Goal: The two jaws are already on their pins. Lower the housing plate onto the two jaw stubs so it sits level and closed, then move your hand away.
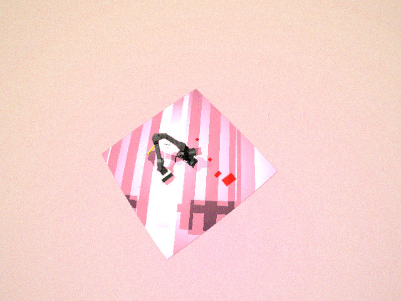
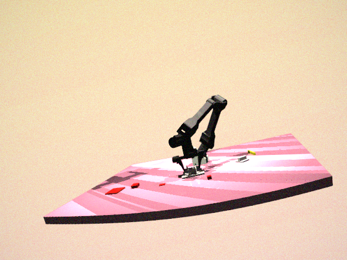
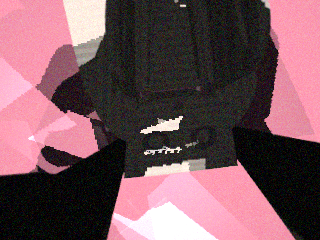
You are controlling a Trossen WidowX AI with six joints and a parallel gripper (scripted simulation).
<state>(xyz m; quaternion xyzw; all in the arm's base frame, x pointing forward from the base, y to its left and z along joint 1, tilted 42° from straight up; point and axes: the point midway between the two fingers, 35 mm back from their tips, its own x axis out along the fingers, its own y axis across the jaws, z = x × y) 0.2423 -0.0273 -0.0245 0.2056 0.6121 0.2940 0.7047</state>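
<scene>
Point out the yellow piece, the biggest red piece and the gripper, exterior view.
Yellow piece (image 1: 151, 149) (image 2: 251, 153): top, exterior; upper face.
Biggest red piece (image 1: 229, 179) (image 2: 115, 190): top, exterior; flat face.
Gripper (image 2: 192, 170): exterior; between fingertips.

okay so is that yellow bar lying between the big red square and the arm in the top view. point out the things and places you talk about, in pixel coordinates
No, the yellow bar (image 1: 151, 149) (image 2: 251, 153) lies on the opposite side of the arm from the big red square (image 1: 229, 179) (image 2: 115, 190).
</scene>
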